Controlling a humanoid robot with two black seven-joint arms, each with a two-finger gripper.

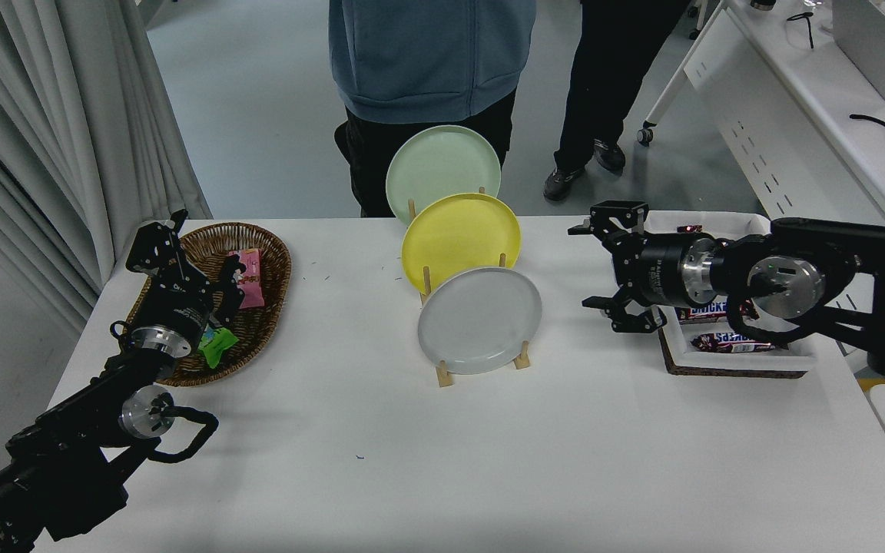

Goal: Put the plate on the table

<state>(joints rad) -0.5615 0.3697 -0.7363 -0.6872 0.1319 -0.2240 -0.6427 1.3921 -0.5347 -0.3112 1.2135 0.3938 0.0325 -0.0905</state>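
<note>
Grey plate (pixel 480 320) leaning upright in front slot of wooden rack (pixel 445 375) on white desk (pixel 442 461), yellow plate (pixel 462 240) behind it. Right end effector (pixel 610 273) hovering just right of plate, fingers spread wide, holding nothing. Left end effector (pixel 200 276) sitting over wicker basket (pixel 270 253), grip state unclear.

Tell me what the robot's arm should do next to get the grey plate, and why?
Probably the right pincer should slide a little further toward the plate and line up with its right rim. The pincer is open and empty, with white table showing between it and the plate, which stands in the wooden rack in front of the yellow plate. The left pincer sits parked over the basket.
</note>
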